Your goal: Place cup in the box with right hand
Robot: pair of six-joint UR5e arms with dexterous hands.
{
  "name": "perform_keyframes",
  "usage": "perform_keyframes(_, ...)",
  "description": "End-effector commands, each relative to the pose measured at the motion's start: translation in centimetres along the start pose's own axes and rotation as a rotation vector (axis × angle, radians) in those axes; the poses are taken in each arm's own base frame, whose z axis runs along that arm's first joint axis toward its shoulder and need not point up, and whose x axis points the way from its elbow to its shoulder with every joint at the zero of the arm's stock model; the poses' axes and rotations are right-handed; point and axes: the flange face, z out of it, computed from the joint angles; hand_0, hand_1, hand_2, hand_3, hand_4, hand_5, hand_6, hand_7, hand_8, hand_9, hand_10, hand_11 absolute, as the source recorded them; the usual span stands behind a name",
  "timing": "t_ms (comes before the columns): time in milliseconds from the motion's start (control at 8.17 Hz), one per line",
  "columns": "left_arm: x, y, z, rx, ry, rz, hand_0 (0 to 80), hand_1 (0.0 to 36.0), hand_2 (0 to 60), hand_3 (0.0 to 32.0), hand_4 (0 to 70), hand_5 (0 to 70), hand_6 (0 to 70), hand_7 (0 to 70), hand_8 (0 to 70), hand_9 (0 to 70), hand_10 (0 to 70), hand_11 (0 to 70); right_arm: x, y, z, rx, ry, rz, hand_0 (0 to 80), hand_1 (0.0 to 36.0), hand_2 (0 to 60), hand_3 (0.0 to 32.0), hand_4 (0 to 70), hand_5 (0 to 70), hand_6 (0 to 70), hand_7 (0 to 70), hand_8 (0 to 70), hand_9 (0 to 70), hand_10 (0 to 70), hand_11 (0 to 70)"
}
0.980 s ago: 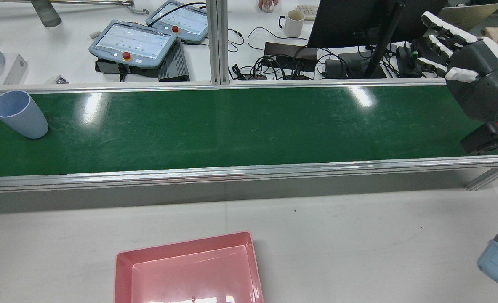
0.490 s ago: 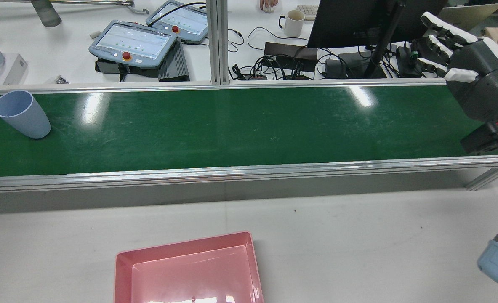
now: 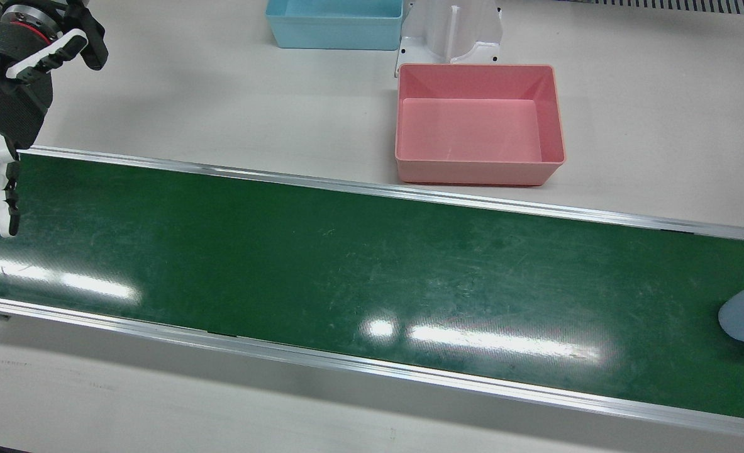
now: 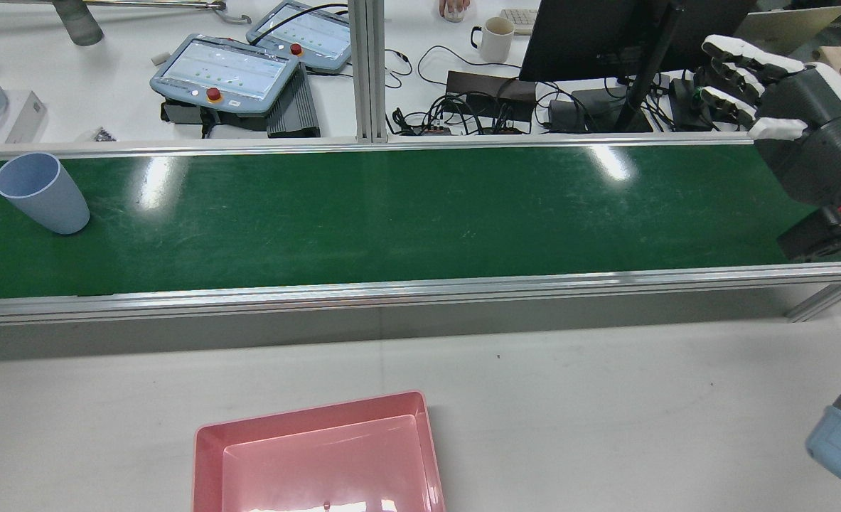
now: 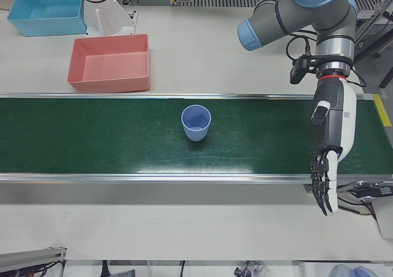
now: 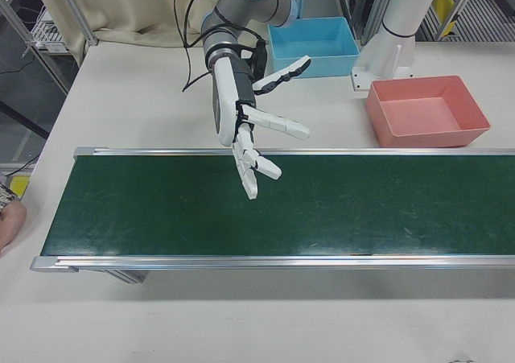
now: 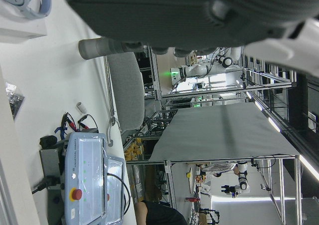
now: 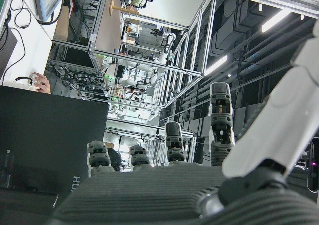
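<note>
The cup [image 4: 42,192] stands upright on the green belt [image 4: 406,213], at the end before the robot's left arm. Over the last second it has shifted slightly along the belt toward the right hand [image 4: 797,135], which suggests the belt is carrying it that way. The right hand waits above the opposite end of the belt, well apart from the cup, with its fingers [image 6: 273,121] spread and holding nothing. In that time its fingers have tilted a little; the arm itself has not travelled. The left hand [image 5: 328,148] hangs over its own end of the belt, fingers extended and empty. The pink box [image 3: 478,123] sits empty on the table beside the belt. Judgement: the task is at its start. The grasp has not begun, and the right hand is likely waiting for the cup to come within reach.
</note>
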Motion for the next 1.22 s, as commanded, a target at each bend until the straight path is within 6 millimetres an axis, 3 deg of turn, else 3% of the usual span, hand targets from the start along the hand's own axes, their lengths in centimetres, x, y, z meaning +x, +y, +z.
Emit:
perform_keyframes(0,0.00,-0.02,-0.01,0.000,0.000,0.000,0.0,0.0,0.0,0.0,0.0,0.0,0.0,0.0,0.0,0.0,0.0,0.0,0.09,-0.04,-0.07,0.001,0.003,0.000,46.4,0.0,0.0,13.8,26.3,2.1,4.2,27.6,3.2,9.8,6.5,9.9)
perform_keyframes(490,0.00,-0.02,-0.01,0.000,0.000,0.000,0.0,0.0,0.0,0.0,0.0,0.0,0.0,0.0,0.0,0.0,0.0,0.0,0.11,0.04,-0.01,-0.002,0.002,0.001,46.3,0.0,0.0,15.2,27.8,2.1,4.4,29.7,3.5,10.4,6.8,10.3)
perform_keyframes(612,0.00,-0.02,-0.01,0.000,0.000,-0.002,0.0,0.0,0.0,0.0,0.0,0.0,0.0,0.0,0.0,0.0,0.0,0.0,0.08,0.10,-0.01,-0.003,0.001,0.002,46.7,0.0,0.0,32.0,22.9,2.2,2.0,29.2,2.0,7.7,6.7,10.3)
perform_keyframes(1102,0.00,-0.02,-0.01,0.000,0.000,0.000,0.0,0.0,0.0,0.0,0.0,0.0,0.0,0.0,0.0,0.0,0.0,0.0,0.08,0.10,-0.01,-0.003,0.001,0.002,46.2,0.0,0.0,32.0,20.1,2.0,0.0,22.8,0.0,3.1,5.4,8.4)
